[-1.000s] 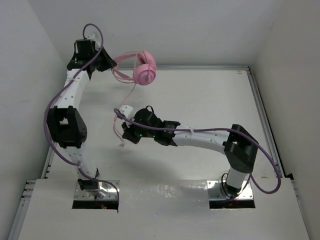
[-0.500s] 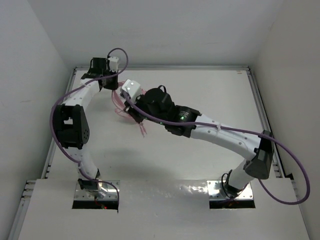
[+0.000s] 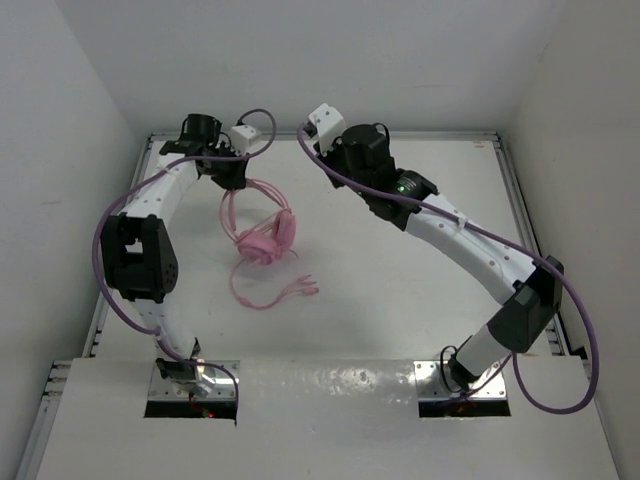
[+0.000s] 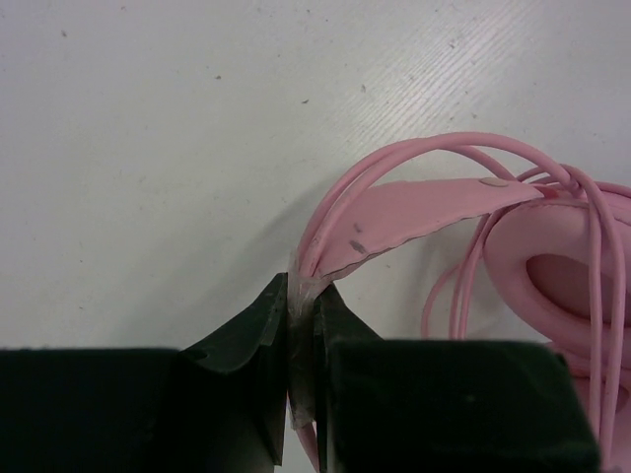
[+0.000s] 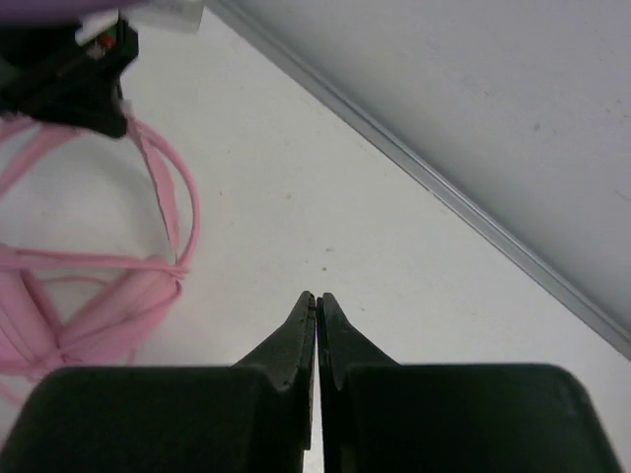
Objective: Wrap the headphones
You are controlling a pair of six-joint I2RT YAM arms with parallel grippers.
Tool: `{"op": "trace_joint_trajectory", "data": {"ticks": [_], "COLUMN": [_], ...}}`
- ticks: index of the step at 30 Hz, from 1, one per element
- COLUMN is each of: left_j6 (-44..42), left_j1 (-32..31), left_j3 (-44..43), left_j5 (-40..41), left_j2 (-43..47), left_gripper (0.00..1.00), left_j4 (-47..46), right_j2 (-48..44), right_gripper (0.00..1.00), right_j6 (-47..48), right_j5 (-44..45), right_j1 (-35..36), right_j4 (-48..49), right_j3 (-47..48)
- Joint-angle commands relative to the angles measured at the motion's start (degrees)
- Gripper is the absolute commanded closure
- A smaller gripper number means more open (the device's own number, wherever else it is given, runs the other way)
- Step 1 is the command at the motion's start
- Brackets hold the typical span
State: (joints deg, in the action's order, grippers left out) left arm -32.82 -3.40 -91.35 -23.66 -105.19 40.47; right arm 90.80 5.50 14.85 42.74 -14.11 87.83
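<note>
The pink headphones (image 3: 266, 240) lie on the white table, earcups together, with the headband (image 3: 243, 192) reaching back toward the left gripper. Their thin pink cable (image 3: 252, 296) loops in front, with the plugs (image 3: 305, 288) at its right end. My left gripper (image 3: 241, 180) is shut on the top of the headband (image 4: 424, 202); the left wrist view shows the band pinched between the fingers (image 4: 271, 315), an earcup (image 4: 552, 286) at right. My right gripper (image 3: 336, 160) is shut and empty, held above the table at the back, right of the headphones (image 5: 99, 315).
A metal rail (image 3: 400, 136) runs along the table's back edge under the white wall, another rail (image 3: 530, 240) along the right side. Thick purple arm cables (image 3: 255, 125) arc over both wrists. The right arm stretches across the table's right half.
The right arm has swung away from above the headphones to the back of the table. The left gripper has brought the headphones down; they now rest on the table with the cable loose in front.
</note>
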Motion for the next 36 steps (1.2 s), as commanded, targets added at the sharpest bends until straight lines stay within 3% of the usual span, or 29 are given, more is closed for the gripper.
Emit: {"op": "trace_joint_trajectory", "data": {"ticks": [1,2,3,4,6,10,15,20,28,31,34,35,36], "left_j6": [0.73,2.48,3.63,6.16,9.07,16.89,20.16,20.95,23.06,23.06,22.97,23.06,23.5], "left_j1": [-0.29,-0.29,-0.29,-0.21,0.06,1.02,1.29,1.38,1.82,2.08,2.26,2.43,2.52], "left_j3": [-3.84,-3.66,-3.57,-3.57,-3.83,-5.76,-7.35,-6.39,-6.29,-7.26,-7.53,-7.53,-7.53], "left_j5": [-4.91,-4.56,-3.86,-3.68,-3.59,-2.44,-2.62,-3.23,-3.85,-4.03,-4.2,-4.64,-4.99], "left_j2": [4.38,4.38,4.38,4.29,3.85,2.71,0.87,-1.42,-2.74,-3.09,-3.01,-2.92,-2.83], "left_gripper": [1.0,1.0,1.0,1.0,1.0,1.0,1.0,1.0,1.0,1.0,1.0,1.0,1.0], "left_j4": [0.85,0.32,-0.9,-1.61,-3.37,-5.57,-4.0,-2.15,-3.2,-2.59,-2.15,-2.15,-2.15], "right_j2": [1.22,0.96,-0.09,-0.71,-1.5,0.24,7.35,17.01,28.1,32.85,34.35,34.18,33.91], "right_gripper": [0.99,0.94,0.89,0.77,0.67,0.47,0.37,0.34,0.33,0.38,0.71,0.92,1.0], "right_j6": [6.96,9.51,9.45,8.92,8.3,13.65,11.37,16.9,20.78,21.22,20.35,19.65,19.12], "right_j5": [-6.9,-15.73,-19.3,-22.47,-27.83,-21.45,-28.03,-26.37,-24.96,-25.05,-24.09,-22.69,-21.54], "right_j1": [0.23,0.5,1.28,1.55,4.52,14.63,17.72,18.69,18.69,18.7,18.78,18.78,18.87], "right_j4": [-4.85,-6.09,-6.02,-5.15,-2.0,0.4,-3.19,-9.95,-12.87,-17.87,-19.47,-19.38,-19.29], "right_j3": [0.51,-0.89,-3.08,-8.06,-12.75,-19.36,-13.41,-7.77,-1.53,1.9,1.38,0.51,0.24]}}
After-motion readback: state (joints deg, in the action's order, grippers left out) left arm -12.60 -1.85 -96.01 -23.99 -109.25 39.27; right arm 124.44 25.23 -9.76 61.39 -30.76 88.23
